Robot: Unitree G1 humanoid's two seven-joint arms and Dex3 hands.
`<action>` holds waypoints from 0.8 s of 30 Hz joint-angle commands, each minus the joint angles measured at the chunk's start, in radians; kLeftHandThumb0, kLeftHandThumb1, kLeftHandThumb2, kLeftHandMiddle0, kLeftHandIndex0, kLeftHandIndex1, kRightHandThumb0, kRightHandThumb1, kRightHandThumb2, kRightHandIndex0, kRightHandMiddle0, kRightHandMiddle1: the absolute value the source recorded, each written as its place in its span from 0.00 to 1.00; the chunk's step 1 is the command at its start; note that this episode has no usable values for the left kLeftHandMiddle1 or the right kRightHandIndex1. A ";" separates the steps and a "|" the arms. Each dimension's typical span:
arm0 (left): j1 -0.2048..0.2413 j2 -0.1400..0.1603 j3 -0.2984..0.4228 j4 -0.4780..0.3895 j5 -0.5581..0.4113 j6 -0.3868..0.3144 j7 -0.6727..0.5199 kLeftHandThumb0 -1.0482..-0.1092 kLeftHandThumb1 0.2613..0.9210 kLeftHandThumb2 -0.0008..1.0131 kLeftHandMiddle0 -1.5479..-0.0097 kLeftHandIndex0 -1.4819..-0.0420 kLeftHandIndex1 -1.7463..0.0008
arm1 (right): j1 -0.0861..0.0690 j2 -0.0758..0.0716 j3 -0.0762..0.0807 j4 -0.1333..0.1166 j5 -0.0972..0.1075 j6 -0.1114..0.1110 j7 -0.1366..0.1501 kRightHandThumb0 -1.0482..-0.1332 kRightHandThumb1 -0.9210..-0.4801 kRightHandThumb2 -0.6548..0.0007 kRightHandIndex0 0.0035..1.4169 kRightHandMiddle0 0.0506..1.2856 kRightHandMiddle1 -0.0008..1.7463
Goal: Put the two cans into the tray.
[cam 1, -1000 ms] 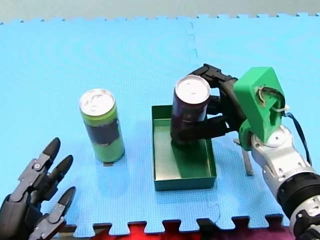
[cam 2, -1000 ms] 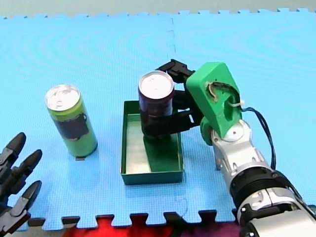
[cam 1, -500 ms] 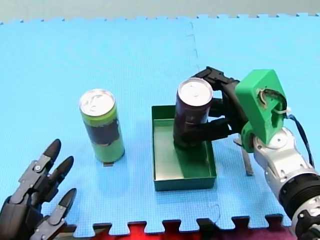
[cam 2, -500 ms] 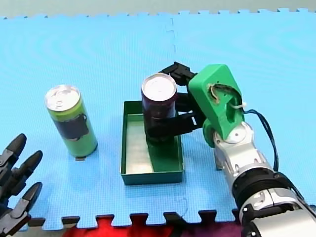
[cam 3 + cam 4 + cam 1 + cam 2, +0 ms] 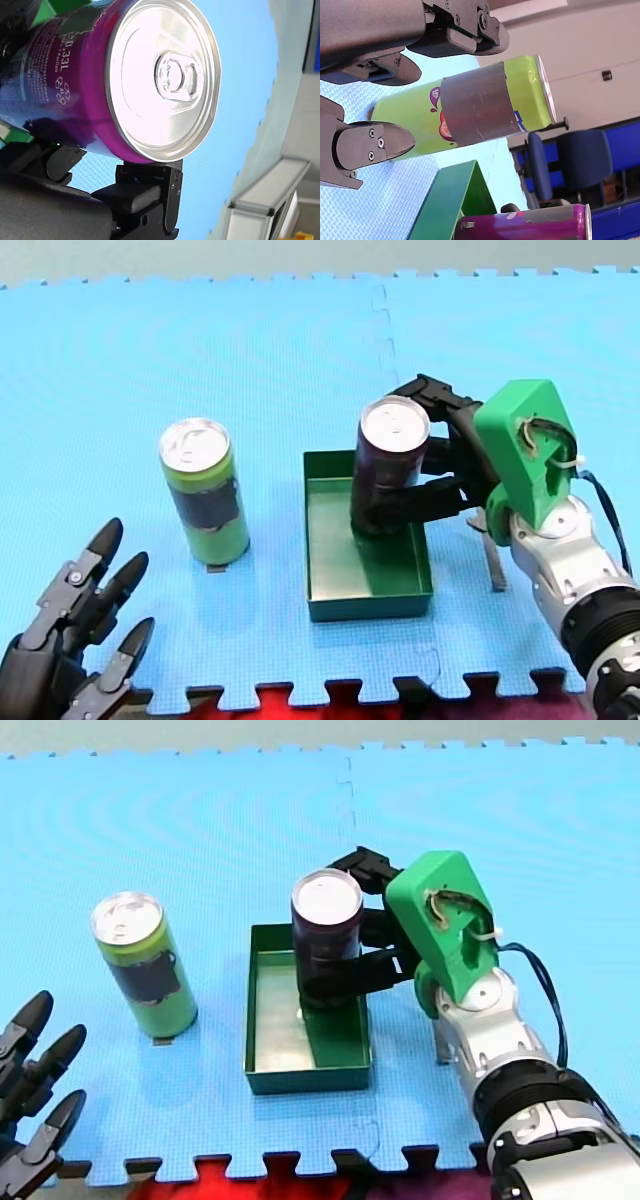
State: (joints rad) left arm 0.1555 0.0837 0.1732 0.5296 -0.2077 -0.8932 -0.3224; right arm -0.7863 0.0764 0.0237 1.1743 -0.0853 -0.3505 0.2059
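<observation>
Bright, even light glares off the purple can (image 5: 150, 85).

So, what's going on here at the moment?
The right hand grips the purple can upright, its base down inside the green tray at the far right end. I cannot tell whether the can touches the tray floor. The green can stands upright on the blue mat left of the tray, untouched. The left hand is at the near left corner, holding nothing.
</observation>
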 commanded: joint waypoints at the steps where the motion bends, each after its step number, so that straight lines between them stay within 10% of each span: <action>1: 0.002 0.002 0.000 -0.007 0.000 0.000 0.004 0.00 1.00 0.43 0.74 0.82 1.00 | -0.015 -0.006 -0.005 0.002 0.004 -0.010 -0.005 0.98 0.27 0.99 0.66 0.43 1.00; 24: 0.018 -0.002 -0.008 -0.047 0.017 0.002 0.027 0.00 1.00 0.42 0.74 0.82 1.00 | -0.030 -0.008 -0.001 0.031 -0.015 -0.009 -0.042 0.98 0.27 0.99 0.66 0.44 1.00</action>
State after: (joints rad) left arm 0.1705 0.0816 0.1653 0.4919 -0.1967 -0.8950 -0.3017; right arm -0.8032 0.0730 0.0224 1.2044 -0.0993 -0.3505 0.1723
